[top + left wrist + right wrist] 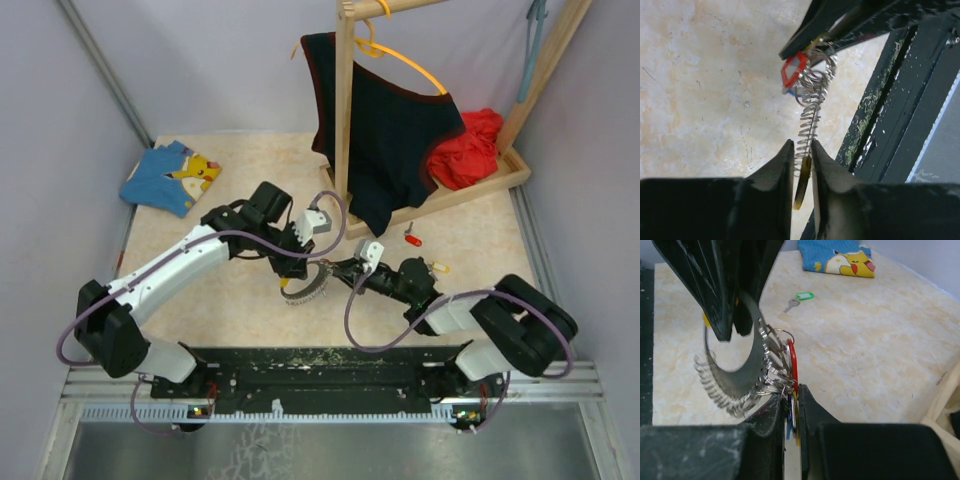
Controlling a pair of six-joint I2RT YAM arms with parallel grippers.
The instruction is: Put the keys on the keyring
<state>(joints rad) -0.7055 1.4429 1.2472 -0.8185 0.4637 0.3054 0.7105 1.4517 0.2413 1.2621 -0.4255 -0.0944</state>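
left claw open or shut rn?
Shut. In the left wrist view the left claw jaws pinch the keyring by its yellow loop.

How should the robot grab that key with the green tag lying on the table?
Probably by the green tag, not the thin metal blade. The key lies flat on the table, so come straight down from above and pinch the tag across its narrow sides; it looks the bulkier part. The left hand and right hand are shut on the keyring.
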